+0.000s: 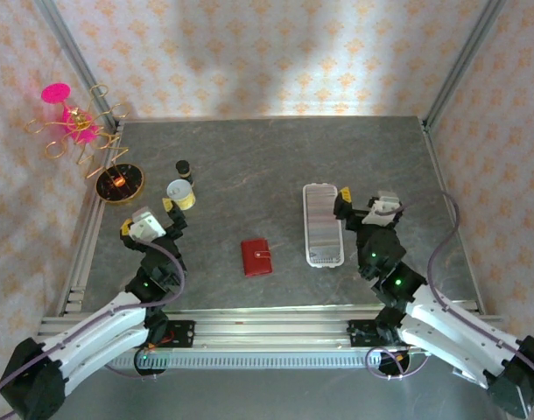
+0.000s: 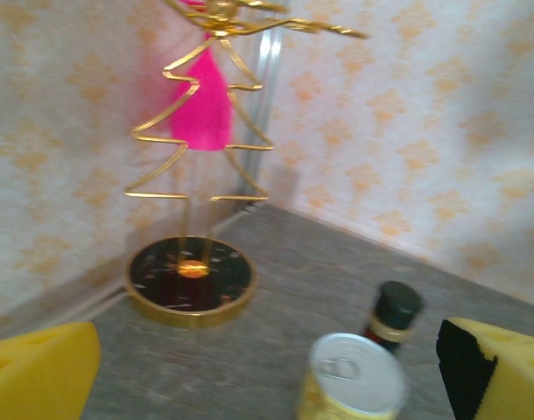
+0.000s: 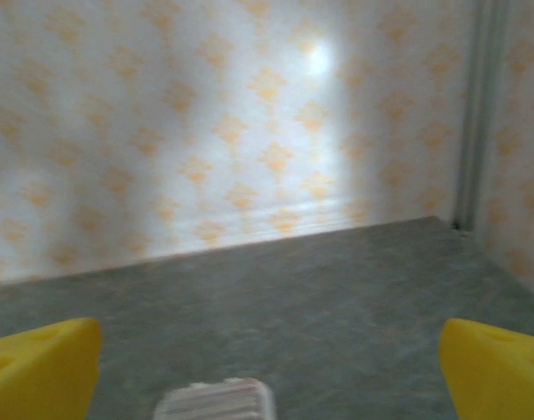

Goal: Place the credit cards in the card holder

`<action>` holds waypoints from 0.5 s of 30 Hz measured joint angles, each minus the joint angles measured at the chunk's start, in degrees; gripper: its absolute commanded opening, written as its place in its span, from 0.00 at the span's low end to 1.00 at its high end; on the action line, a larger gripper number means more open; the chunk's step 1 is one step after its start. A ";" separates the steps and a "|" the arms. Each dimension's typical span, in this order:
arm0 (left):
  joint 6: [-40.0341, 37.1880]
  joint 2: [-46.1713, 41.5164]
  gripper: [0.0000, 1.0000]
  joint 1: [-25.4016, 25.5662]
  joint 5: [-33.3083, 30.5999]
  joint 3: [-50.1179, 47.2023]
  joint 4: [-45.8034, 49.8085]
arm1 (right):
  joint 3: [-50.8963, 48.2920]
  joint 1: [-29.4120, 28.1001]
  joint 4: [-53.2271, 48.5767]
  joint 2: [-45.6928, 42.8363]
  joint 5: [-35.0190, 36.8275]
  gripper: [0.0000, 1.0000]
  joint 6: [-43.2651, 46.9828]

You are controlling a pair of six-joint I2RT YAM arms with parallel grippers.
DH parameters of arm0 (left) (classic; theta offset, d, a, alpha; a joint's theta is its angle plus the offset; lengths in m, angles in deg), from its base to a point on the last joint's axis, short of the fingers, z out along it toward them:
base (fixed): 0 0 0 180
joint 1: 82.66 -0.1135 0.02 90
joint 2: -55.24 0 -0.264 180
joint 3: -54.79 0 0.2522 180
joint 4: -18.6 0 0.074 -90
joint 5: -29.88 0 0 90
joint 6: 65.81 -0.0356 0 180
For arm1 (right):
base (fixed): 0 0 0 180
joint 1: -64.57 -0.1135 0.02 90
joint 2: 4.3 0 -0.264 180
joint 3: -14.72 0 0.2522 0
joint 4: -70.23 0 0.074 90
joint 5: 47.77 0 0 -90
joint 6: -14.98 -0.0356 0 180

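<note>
The card holder [image 1: 256,257] lies shut mid-table [image 1: 249,166], toward the near edge; left gripper [image 2: 267,376] and right gripper [image 3: 267,367] stand wide apart, holding nothing; probably loading is either unstarted or finished; next, look for cards in the pale tray [image 1: 322,225].

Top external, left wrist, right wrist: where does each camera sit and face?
Top external: above and behind the bases, looking down on the table and card holder; left arm and right arm show.
Left wrist: low, facing the far-left corner, gold stand and can; yellow fingers at both edges.
Right wrist: low, facing the back wall, white tray; yellow fingers.
Shared: top and left wrist both show can and stand.
</note>
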 measured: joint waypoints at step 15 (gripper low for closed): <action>4.04 20.94 0.99 -26.38 18.82 -3.78 -12.13 | -16.83 26.45 18.32 12.28 -14.78 1.00 -2.80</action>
